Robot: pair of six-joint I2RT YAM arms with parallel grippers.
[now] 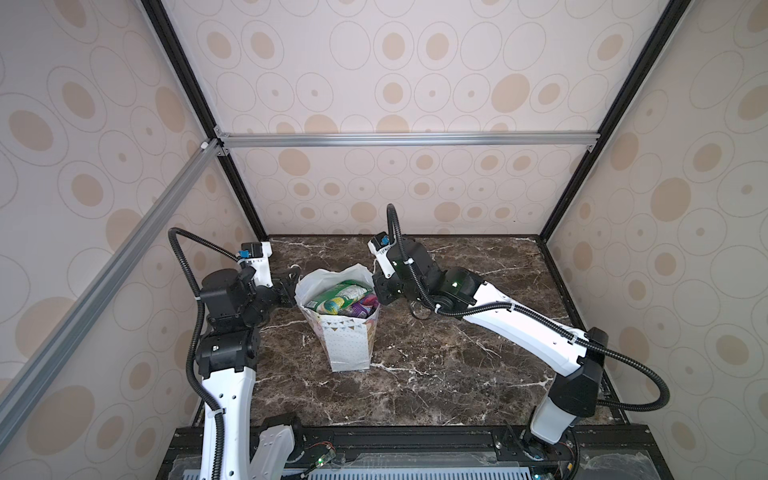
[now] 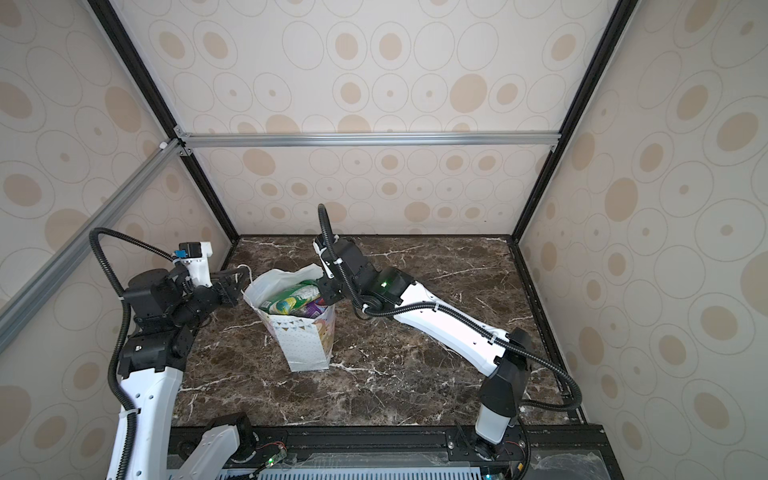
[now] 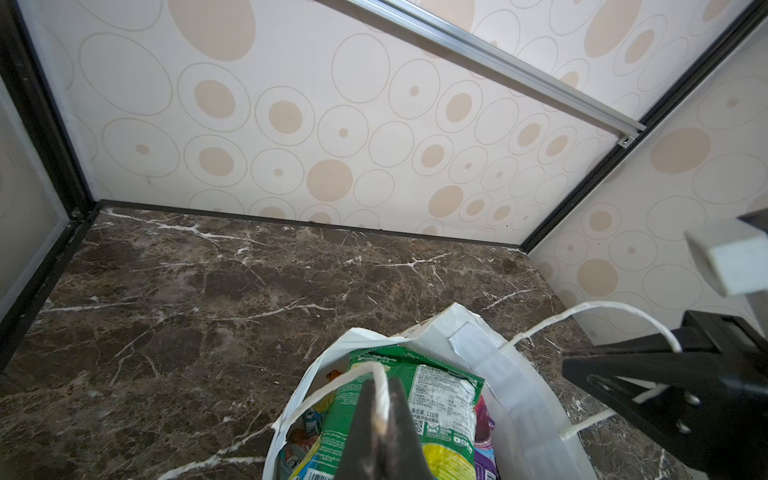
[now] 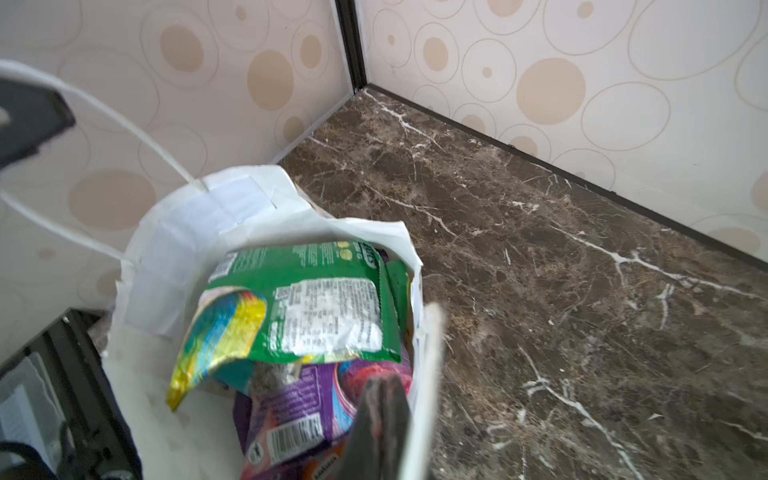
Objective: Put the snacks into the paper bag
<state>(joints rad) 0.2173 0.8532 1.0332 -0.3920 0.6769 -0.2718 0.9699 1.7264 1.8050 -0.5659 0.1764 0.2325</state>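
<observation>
Entry: bag and grippers.

We found the paper bag (image 1: pixel 349 345) standing upright with its mouth open on the marble table (image 1: pixel 457 374). In both top views it stood between the two arms. The snacks (image 1: pixel 345 297) were inside it, piled up to the rim. A green packet (image 4: pixel 324 307) lay on top with its printed label upward. A purple packet (image 4: pixel 299 407) showed beneath it, on the right arm's side.

Left gripper (image 1: pixel 291 284): it sat just beside the bag's rim on the left arm's side, level with the mouth, and its jaws were together. In the left wrist view the left-side cord handle (image 3: pixel 383 395) rose from the bag wall and ran in between the closed fingers (image 3: pixel 361 432). We recorded it as pinching that cord. The snacks lay just beyond and below the fingertips.

Right gripper (image 1: pixel 379 297): it sat at the opposite rim, over the edge of the mouth. In the right wrist view its fingers (image 4: pixel 370 424) were pressed together above the purple packet, just inside the bag's near wall. That view was blurred, so we could not tell whether they touched the packet. In the left wrist view the right-side cord handle (image 3: pixel 602 304) looped across this gripper. We could not tell whether the cord was caught between the jaws.
</observation>
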